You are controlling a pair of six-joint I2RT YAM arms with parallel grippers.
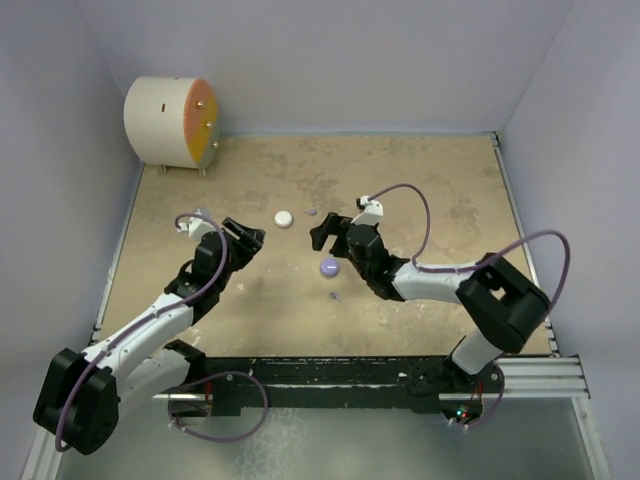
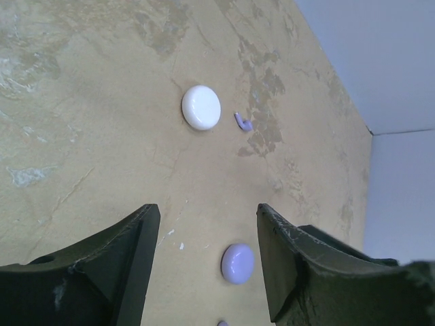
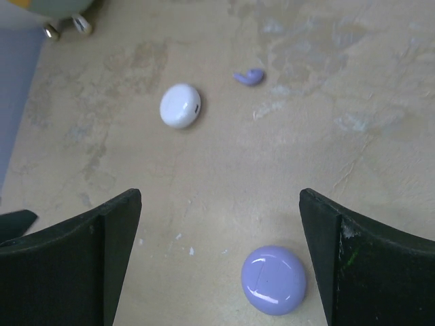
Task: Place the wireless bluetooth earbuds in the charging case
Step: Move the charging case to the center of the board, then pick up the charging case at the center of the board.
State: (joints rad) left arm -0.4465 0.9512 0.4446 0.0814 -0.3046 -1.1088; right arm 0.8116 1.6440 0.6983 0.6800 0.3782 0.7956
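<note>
Both arms are poised over the middle of the surface (image 1: 440, 190), facing each other. The left gripper (image 1: 250, 238) hangs with its fingers (image 2: 132, 265) parted and nothing held between them. The right gripper (image 1: 322, 235) has its fingers (image 3: 102, 258) spread very wide, and it is empty too. To me that looks like two arms readied for a pick, neither carrying anything.

The white case (image 1: 284, 217) lies at the centre of the top view, between the two grippers and a touch higher. The lilac case (image 1: 329, 267) sits just below the right gripper, and in the right wrist view it shows low in the frame between those wide fingers. I'd guess it's lined up to be taken first. Both cases look shut, so a lid will have to open before any bud goes in.

One lilac earbud (image 1: 311, 212) lies loose just right of the white case, not touching it. A lilac speck (image 1: 335, 296) below the lilac case may be its partner, but it's too small to be sure. I can't spot any white buds.

A white drum (image 1: 170, 122) with an orange face stands at the upper left, well apart, so it blocks nothing. The only crowding I see is the grippers' closeness to each other.
</note>
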